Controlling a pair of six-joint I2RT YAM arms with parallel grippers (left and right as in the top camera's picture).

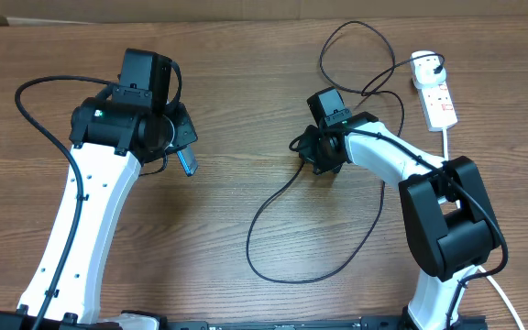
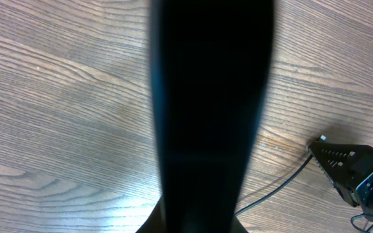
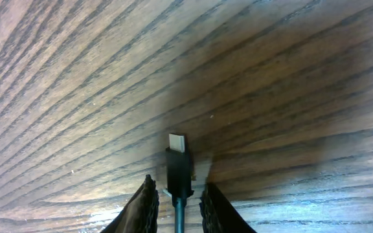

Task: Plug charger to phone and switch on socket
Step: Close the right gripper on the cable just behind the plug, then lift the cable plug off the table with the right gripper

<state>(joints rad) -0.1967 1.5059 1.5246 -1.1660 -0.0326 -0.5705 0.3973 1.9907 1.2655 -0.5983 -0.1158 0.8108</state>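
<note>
A brown table (image 1: 246,73) with a streaky wood grain fills every view. At its far right corner lies the socket strip (image 1: 440,99), a narrow white plastic bar with red marks and a thick white cord (image 1: 447,139) trailing from it. A black plug (image 1: 426,62) sits in the strip's far end.

From the plug, the charger cable (image 1: 273,197), thin, black and glossy, runs in loose loops across the table to the right gripper (image 1: 302,147). Its ribbed black fingers (image 3: 146,204) are closing around the connector (image 3: 179,169), a small black block with a flat silver tip.

The left gripper (image 1: 181,145) appears to be closed on the phone (image 1: 188,165), seen edge-on as a slim blue-tinted sliver. In the left wrist view the phone is only a blurred black slab, so the grip is hard to confirm.
</note>
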